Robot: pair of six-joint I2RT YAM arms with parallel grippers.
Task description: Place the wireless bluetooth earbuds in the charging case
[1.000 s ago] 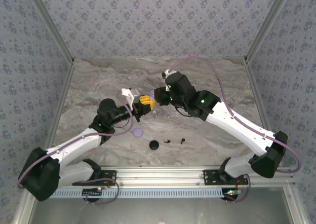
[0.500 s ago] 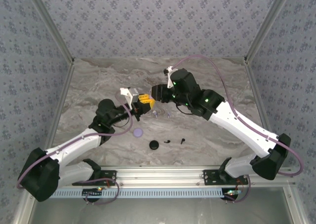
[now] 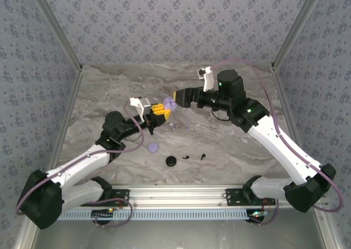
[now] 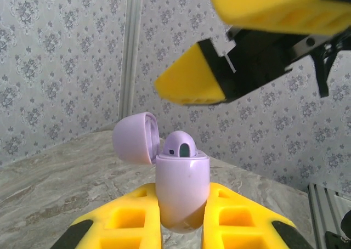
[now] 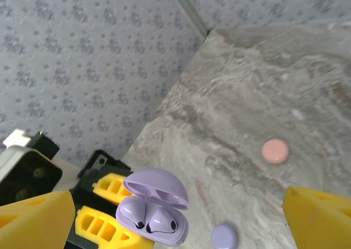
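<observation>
An open lilac charging case (image 4: 181,188) is pinched upright between my left gripper's (image 4: 184,208) yellow fingers (image 4: 129,219), its lid (image 4: 136,137) swung back. In the right wrist view, two lilac earbuds (image 5: 147,219) lie side by side in the case (image 5: 181,235). My right gripper (image 5: 180,205) stands wide open, looking down on the case with nothing between its fingers (image 5: 38,219). From the top camera, the case (image 3: 169,103) sits raised above the table in my left gripper (image 3: 160,111), and my right gripper (image 3: 176,97) is just to its right. Two more lilac earbuds (image 3: 173,126) lie on the marble below.
On the table are a closed lilac case (image 3: 153,147), a black case (image 3: 171,161) and two black earbuds (image 3: 186,157) near the front. A pale pink round case (image 5: 275,150) lies farther off. Patterned walls enclose the marble table (image 3: 109,90).
My right gripper has opened wide and pulled back up and to the right, away from the case. My left gripper still holds the case, now slightly higher.
</observation>
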